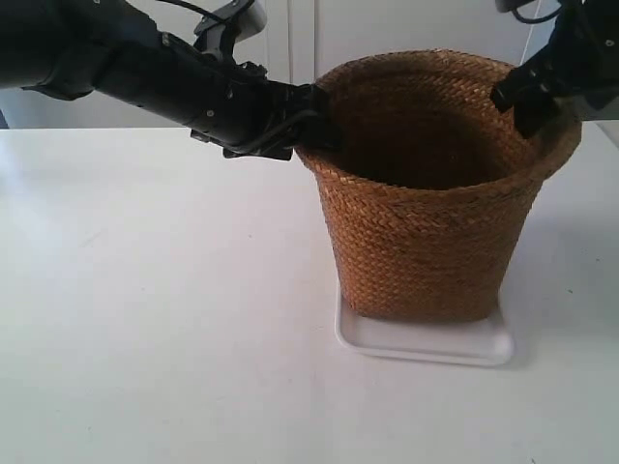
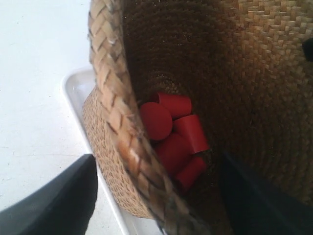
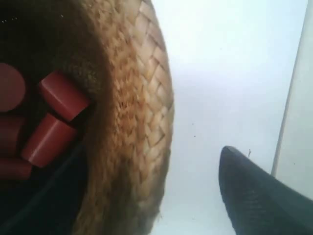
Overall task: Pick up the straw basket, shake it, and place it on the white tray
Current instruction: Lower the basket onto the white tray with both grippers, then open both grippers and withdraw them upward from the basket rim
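The straw basket (image 1: pixel 426 232) stands upright on the white tray (image 1: pixel 426 345), whose rim shows under its base. The arm at the exterior view's left has its gripper (image 1: pixel 314 121) at the basket's rim on that side; the other arm's gripper (image 1: pixel 527 101) is at the opposite rim. In the left wrist view my left gripper (image 2: pixel 161 196) is open, straddling the braided rim (image 2: pixel 115 112) with a gap on each side. My right gripper (image 3: pixel 146 186) is open too, one finger inside the basket and one outside, clear of the wall (image 3: pixel 132 122). Several red cylinders (image 2: pixel 171 132) lie in the bottom.
The white table (image 1: pixel 145 319) spreads around the tray. A pale wall with cabinet doors (image 1: pixel 290 39) rises behind the table. The tray's corner (image 2: pixel 73 88) shows beside the basket in the left wrist view.
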